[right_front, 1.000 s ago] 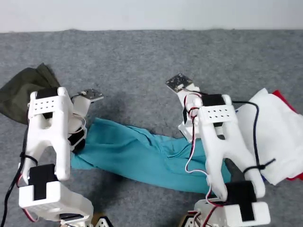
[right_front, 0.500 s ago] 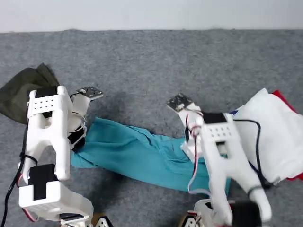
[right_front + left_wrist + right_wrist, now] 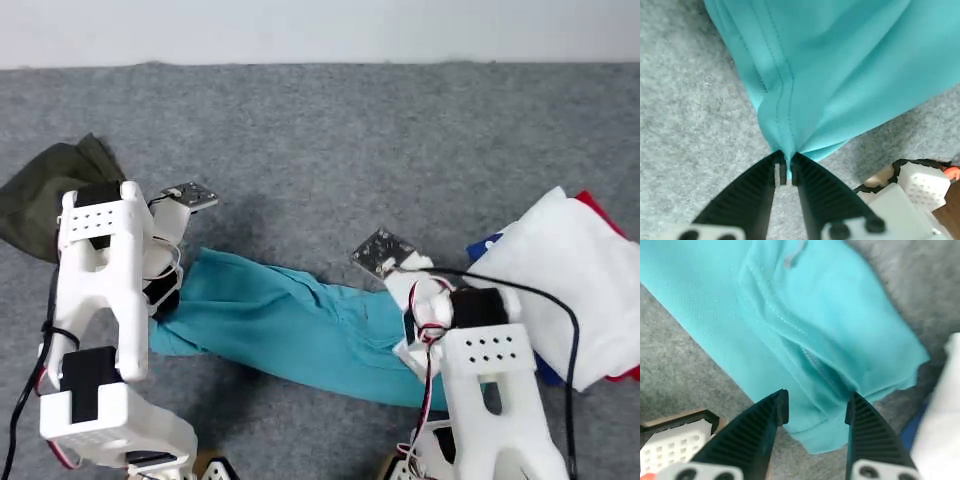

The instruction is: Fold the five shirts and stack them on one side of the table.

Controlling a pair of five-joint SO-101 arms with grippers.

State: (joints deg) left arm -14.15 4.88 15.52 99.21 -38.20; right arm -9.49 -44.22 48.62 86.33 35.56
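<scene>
A crumpled teal cotton shirt (image 3: 290,325) lies stretched across the grey felt-covered desk (image 3: 330,140). The left jaws are pinched tight on one end of it, and the right jaws stand open over the other end. A white folded garment (image 3: 570,280) lies just beside that end. A dark olive garment (image 3: 40,190) lies past the pinched end.
</scene>
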